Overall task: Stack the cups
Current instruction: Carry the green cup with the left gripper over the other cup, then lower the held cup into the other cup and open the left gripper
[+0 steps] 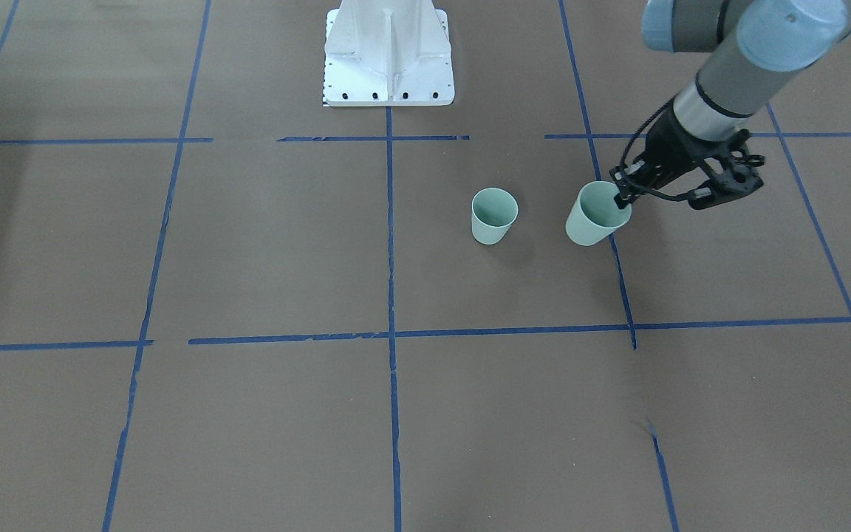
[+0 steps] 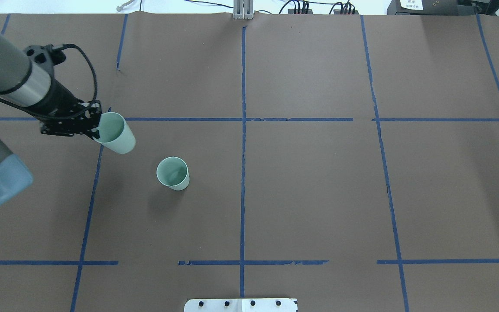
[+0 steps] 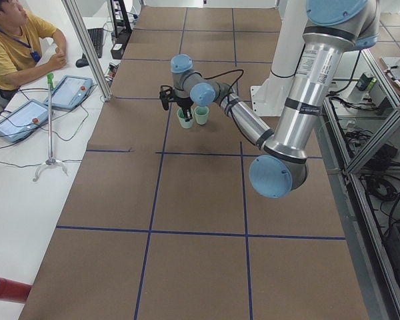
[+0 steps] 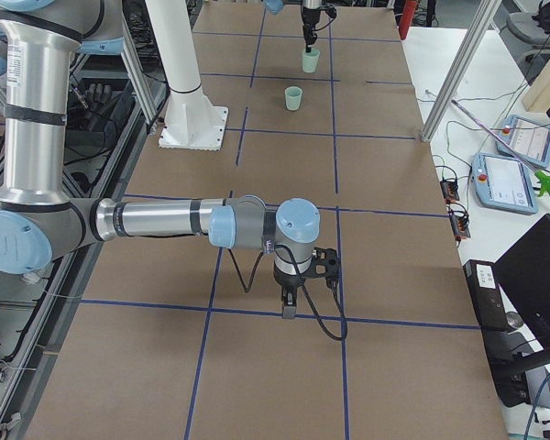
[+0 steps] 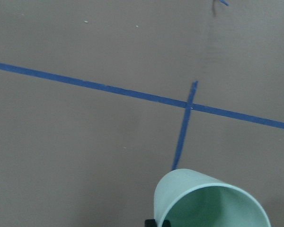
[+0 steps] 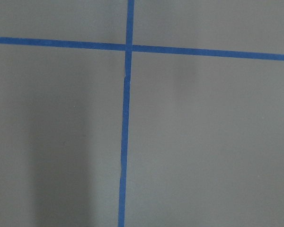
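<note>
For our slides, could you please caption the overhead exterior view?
Left gripper holds a tilted pale mint-green plastic tumbler by its rim beside its upright twin.

The tabletop (image 2: 319,195) is covered in brown paper, matt and faintly creased, crossed by strips of blue tape (image 2: 243,195) that have a slight sheen and ragged ends. The tilted cup (image 2: 121,141) and the upright cup (image 2: 172,173) look like smooth pale-green plastic with a soft satin finish. The left hand (image 1: 621,198) is matt black. The left arm (image 1: 736,74) has a grey satin tube, a bright metal ring and smooth pale-blue plastic caps (image 2: 2,184). The base (image 1: 388,59) looks like white-painted metal.
</note>
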